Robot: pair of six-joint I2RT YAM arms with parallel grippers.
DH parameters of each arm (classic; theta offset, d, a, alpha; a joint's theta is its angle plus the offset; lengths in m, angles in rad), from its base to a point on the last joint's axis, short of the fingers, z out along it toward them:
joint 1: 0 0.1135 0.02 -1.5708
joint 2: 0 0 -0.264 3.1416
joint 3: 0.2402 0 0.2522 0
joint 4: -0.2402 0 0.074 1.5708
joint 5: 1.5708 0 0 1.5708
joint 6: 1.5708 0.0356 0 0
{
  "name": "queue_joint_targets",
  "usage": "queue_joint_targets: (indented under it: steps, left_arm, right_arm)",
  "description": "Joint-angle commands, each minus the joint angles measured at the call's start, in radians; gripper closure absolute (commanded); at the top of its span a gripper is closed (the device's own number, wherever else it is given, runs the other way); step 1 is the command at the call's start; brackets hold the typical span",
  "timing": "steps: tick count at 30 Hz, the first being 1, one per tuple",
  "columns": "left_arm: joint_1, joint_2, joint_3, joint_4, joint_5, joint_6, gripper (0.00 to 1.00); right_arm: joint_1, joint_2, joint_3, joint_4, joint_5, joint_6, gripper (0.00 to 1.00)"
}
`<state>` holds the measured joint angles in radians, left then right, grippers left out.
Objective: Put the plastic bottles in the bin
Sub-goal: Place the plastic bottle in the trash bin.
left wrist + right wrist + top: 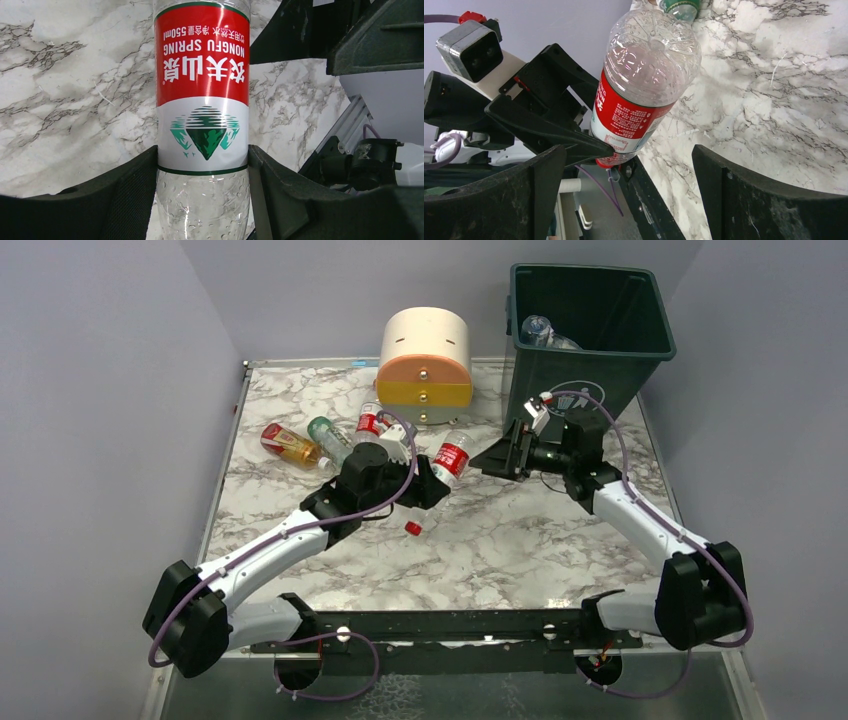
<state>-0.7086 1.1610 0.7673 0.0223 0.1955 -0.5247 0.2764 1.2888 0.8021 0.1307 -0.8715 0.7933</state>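
Observation:
My left gripper (437, 483) is shut on a clear plastic bottle (455, 457) with a red and white label, held tilted above the table's middle. In the left wrist view the fingers (125, 195) press both sides of the bottle (202, 100) just below its label. In the right wrist view that bottle (644, 90) hangs ahead, base up and red cap down. My right gripper (497, 458) stands open just right of it, nothing between its fingers (749, 200). The dark green bin (640, 335) stands at the back right with two bottles (540, 332) inside.
A cream-and-orange round drawer unit (425, 365) stands at the back centre. Three more bottles lie left of it: an orange one (290, 445), a green-capped one (328, 437) and a red-labelled one (370, 422). Grey walls close in on both sides.

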Motion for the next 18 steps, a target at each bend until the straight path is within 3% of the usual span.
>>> queue_joint_targets:
  steps: [1,18]
  left_arm:
    - [-0.01,-0.014,-0.008,0.048,0.026,-0.01,0.36]
    - [-0.027,-0.002,-0.002,0.058,0.031,-0.015,0.36]
  right_arm:
    - [0.023,0.017,0.016,0.051,0.033,0.014,0.0]
    - [0.094,0.083,0.061,0.088,0.069,0.036,0.01]
